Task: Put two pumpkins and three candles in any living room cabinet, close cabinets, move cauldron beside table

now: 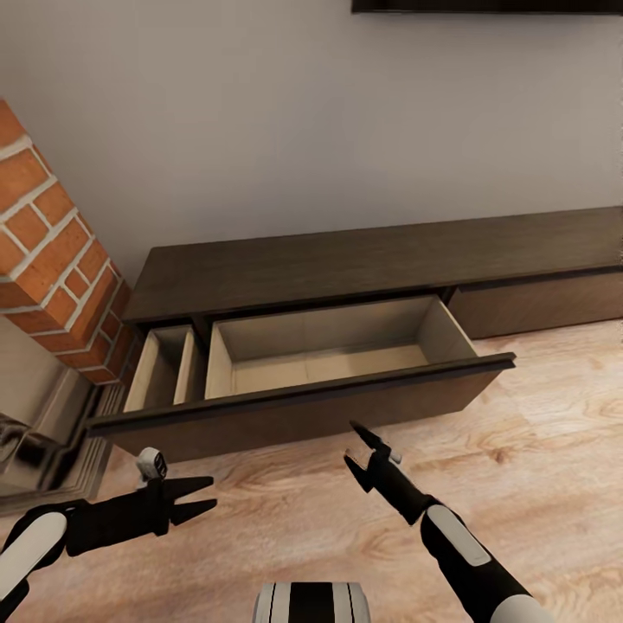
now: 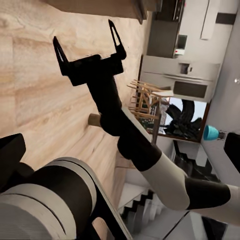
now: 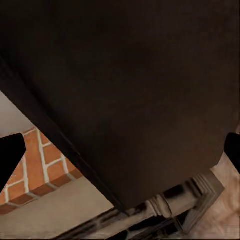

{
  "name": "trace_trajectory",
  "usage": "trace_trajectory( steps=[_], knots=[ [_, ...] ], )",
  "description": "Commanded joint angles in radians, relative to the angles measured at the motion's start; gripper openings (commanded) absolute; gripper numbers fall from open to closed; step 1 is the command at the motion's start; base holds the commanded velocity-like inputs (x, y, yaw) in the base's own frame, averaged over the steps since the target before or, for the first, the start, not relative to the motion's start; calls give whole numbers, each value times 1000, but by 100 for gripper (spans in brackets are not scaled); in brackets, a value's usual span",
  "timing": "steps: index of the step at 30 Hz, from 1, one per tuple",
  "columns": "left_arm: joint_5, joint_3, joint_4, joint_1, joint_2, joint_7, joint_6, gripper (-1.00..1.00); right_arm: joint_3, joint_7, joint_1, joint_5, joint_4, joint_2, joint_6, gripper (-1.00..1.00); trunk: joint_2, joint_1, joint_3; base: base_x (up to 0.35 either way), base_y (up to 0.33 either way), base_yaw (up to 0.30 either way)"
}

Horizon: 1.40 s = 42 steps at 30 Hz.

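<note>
Here, both open tools (image 1: 192, 502) (image 1: 362, 450) hover before the cabinet's (image 1: 363, 260) pulled-out drawer (image 1: 329, 350).

The low dark-brown cabinet (image 1: 363, 264) stands against the wall, drawer pulled open.

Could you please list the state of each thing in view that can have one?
cabinet drawer: pulled open, nothing inside.
right-hand cabinet drawer front: shut.
left gripper: open, holding nothing.
right gripper: open, holding nothing, in front of the open drawer's front.
</note>
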Motion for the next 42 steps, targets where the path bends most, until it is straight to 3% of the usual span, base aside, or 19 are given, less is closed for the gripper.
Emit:
trace_trajectory(
  steps=[1, 5, 8, 10, 14, 17, 21, 24, 29, 34, 36, 39, 42],
  knots=[
    [0, -2, 9, -2, 1, -4, 3, 100, 4, -23, -1, -9, 9, -2, 33, 100, 0, -1, 3, 0, 0, 0],
    [0, -6, 23, -4, 1, -3, 4, 100, 7, -64, -1, -6, 26, -12, 97, 100, 1, -2, 19, 0, 0, 0],
    [0, -7, 24, -5, 1, -2, 4, 100, 11, -74, 2, 1, 43, -50, 123, 100, 2, -4, 30, 0, 0, 0],
    [-1, -10, 24, -5, 1, 13, 4, 100, 13, -75, 4, 29, 66, -74, 125, 100, 2, -5, 38, 0, 0, 0],
    [0, -12, 25, -6, 0, 104, 5, 100, 14, -67, 9, 92, 119, -84, 125, 100, 30, -20, 51, 0, 0, 0],
    [2, -11, 24, -6, 0, 183, 5, 100, 15, -67, 10, 109, 209, -85, 125, 100, 51, -31, 60, 0, 0, 0],
    [3, -10, 24, -7, -1, 244, 5, 100, 17, -80, 10, 128, 256, -85, 125, 100, 79, -47, 73, 0, 0, 0],
    [4, -9, 24, -8, -3, 307, 4, 100, 17, -103, 10, 174, 266, -86, 94, 100, 100, -58, 82, 0, 0, 0],
    [6, -7, 23, -9, -10, 425, 2, 100, 16, -240, 10, 261, 256, -85, 36, 100, 135, -77, 98, 0, 0, 0],
    [5, -7, 22, -10, -13, 497, 0, 100, 23, -323, 10, 282, 252, -79, -29, 100, 170, -97, 113, 0, 0, 0],
    [8, -6, 21, -11, -18, 544, -2, 100, 47, -378, 10, 343, 251, -78, -94, 100, 184, -104, 120, 0, 0, 0],
    [9, -6, 20, -11, -21, 568, -3, 100, 60, -434, 10, 410, 251, -80, -137, 100, 205, -116, 129, 0, 0, 0],
    [8, -6, 20, -11, -22, 575, -3, 100, 64, -449, 10, 432, 251, -78, -153, 100, 226, -127, 138, 0, 0, 0]
  ],
)
